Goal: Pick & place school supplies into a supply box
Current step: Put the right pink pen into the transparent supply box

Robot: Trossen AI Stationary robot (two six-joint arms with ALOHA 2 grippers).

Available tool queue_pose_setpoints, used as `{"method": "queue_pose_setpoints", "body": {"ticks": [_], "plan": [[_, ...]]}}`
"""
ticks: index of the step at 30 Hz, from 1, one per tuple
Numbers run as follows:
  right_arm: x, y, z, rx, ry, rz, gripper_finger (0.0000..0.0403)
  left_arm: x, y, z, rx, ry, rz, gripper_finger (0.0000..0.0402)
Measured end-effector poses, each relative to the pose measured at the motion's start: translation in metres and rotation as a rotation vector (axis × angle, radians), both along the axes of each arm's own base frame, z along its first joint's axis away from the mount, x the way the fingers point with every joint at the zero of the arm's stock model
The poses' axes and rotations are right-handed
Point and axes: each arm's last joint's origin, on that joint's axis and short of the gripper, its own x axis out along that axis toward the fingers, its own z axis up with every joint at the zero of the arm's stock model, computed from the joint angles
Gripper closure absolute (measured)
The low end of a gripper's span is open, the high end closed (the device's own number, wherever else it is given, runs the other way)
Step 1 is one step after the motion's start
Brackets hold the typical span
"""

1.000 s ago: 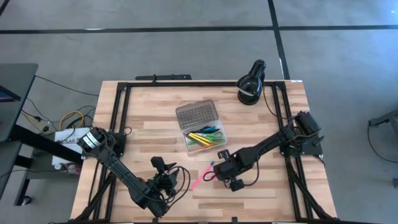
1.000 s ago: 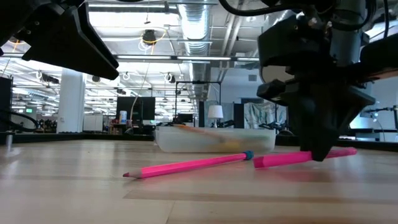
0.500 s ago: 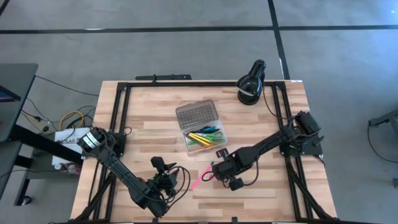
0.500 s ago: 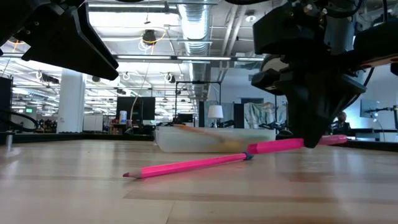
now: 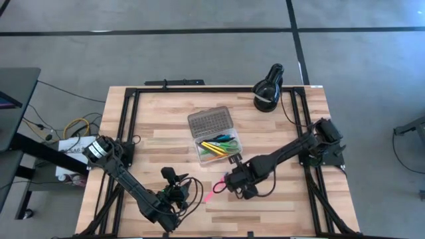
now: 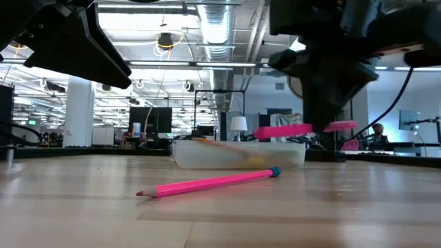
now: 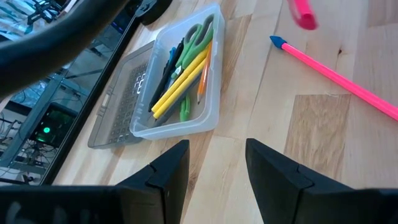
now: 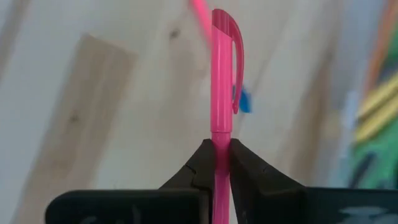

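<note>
text: none legible | labels: none | brands: none | numbers: none | signs: none

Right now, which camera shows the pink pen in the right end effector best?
The right wrist view: the pink pen fills it, clamped in the right end effector. The low view shows it lifted off the table; the left wrist view catches one end; from above the arm hides it.

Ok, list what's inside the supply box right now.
The supply box holds yellow pencils, green-handled scissors, a green pen and dark pens. Anything beneath these is covered.
</note>
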Motion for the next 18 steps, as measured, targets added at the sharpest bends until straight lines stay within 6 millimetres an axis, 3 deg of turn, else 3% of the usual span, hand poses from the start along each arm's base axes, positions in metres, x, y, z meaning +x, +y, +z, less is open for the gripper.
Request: {"method": "queue_pose_setpoints", "body": {"ticks": [6,18], "plan": [[0.011,-0.017,0.009,-0.126,-0.066,-0.049,0.0386,0.0,0.0,0.0,0.0,0.0,0.0,0.0248],[0.034,-0.089,0.012,-0.198,-0.124,-0.252,0.0386,0.0,0.0,0.0,0.005,-0.002,-0.001,0.0248]]}}
